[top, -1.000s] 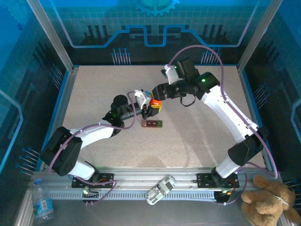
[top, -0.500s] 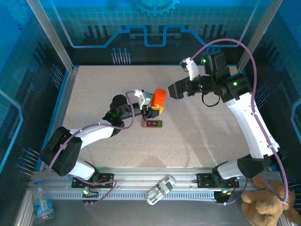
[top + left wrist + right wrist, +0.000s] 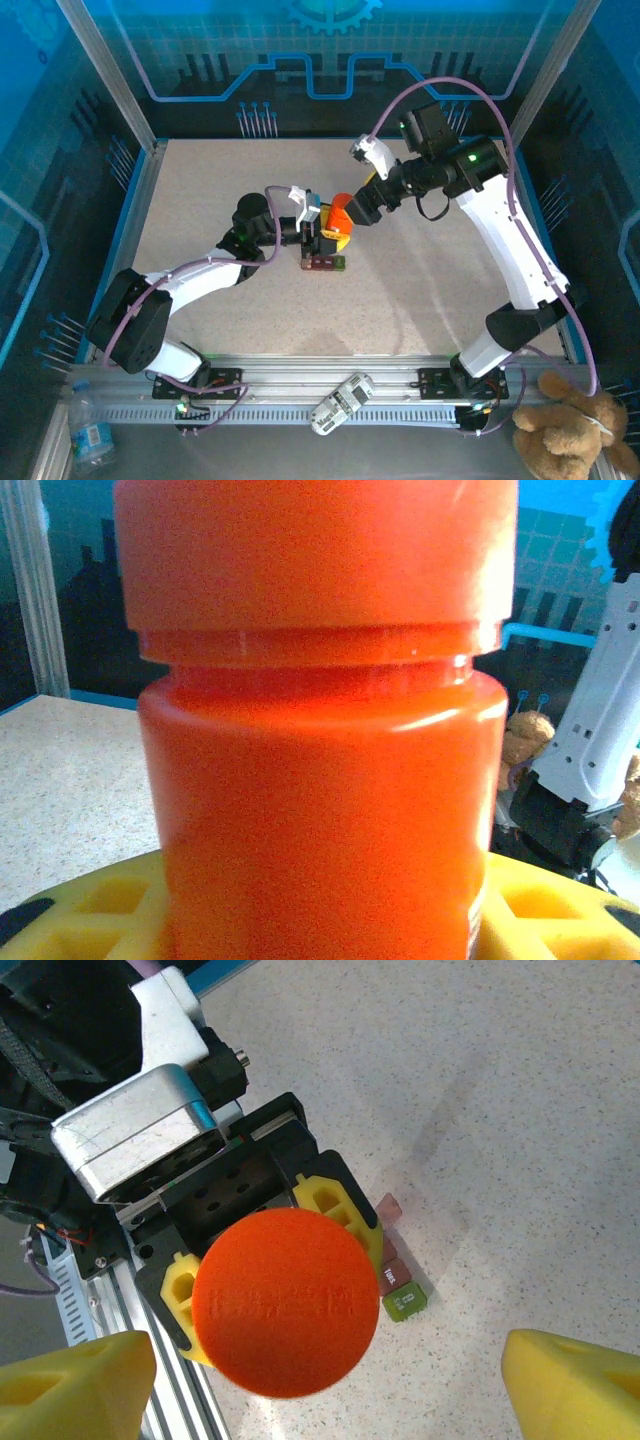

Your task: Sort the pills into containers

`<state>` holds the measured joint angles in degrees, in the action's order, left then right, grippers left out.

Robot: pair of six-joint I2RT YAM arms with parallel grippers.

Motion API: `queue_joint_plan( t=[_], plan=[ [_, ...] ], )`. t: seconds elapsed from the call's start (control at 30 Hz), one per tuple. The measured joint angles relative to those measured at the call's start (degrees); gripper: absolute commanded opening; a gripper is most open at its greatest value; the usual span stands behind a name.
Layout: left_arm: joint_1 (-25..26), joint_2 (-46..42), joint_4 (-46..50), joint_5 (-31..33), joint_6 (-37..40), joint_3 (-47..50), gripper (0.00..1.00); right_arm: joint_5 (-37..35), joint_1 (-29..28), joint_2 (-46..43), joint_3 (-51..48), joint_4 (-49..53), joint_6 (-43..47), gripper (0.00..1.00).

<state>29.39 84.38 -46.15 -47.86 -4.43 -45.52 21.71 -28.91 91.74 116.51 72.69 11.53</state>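
**Orange bottle clamped beside the pill strip, second pincer spread above its cap**

The pill containers (image 3: 396, 1285), a short dark red strip with one green end, lie flat on the speckled counter (image 3: 420, 290), just beside the base of the orange bottle (image 3: 340, 213) on its near side and slightly to its left in the top view. The bottle stands upright.

The left pincer (image 3: 327, 234) is closed about halfway around the bottle's body, its yellow pads (image 3: 335, 1205) pressing on opposite sides below the cap (image 3: 285, 1300).

The right pincer (image 3: 360, 207) hangs above the bottle, coming in from the bottle's far right. Its jaws are spread wide and hold nothing; its yellow fingertips (image 3: 75, 1385) stand well apart on either side of the cap, clear of it.
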Motion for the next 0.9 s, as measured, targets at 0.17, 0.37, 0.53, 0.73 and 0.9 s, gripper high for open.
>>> queue_joint_plan(
  t=[0.17,0.37,0.53,0.73,0.9],
  plan=[
    [0.0,0.0,0.0,-1.1,-0.2,-0.1,0.0,0.0,-0.9,2.7,1.4,1.4,1.1,0.84],
    [-0.2,0.0,1.1,-1.1,-0.2,-0.1,0.0,0.6,-1.2,4.3,2.1,2.1,1.5,0.72],
    [-0.3,0.0,1.7,-1.1,-0.2,-0.1,0.0,1.6,-1.5,4.4,2.2,2.5,1.5,0.58],
    [-0.4,0.0,2.2,-1.1,-0.1,-0.1,0.0,1.9,-1.7,4.5,2.2,2.7,1.4,0.52],
    [-0.7,0.0,4.2,-0.1,0.5,-0.1,0.0,0.6,-2.2,3.6,-1.2,-0.5,-1.3,0.49]
  ],
)
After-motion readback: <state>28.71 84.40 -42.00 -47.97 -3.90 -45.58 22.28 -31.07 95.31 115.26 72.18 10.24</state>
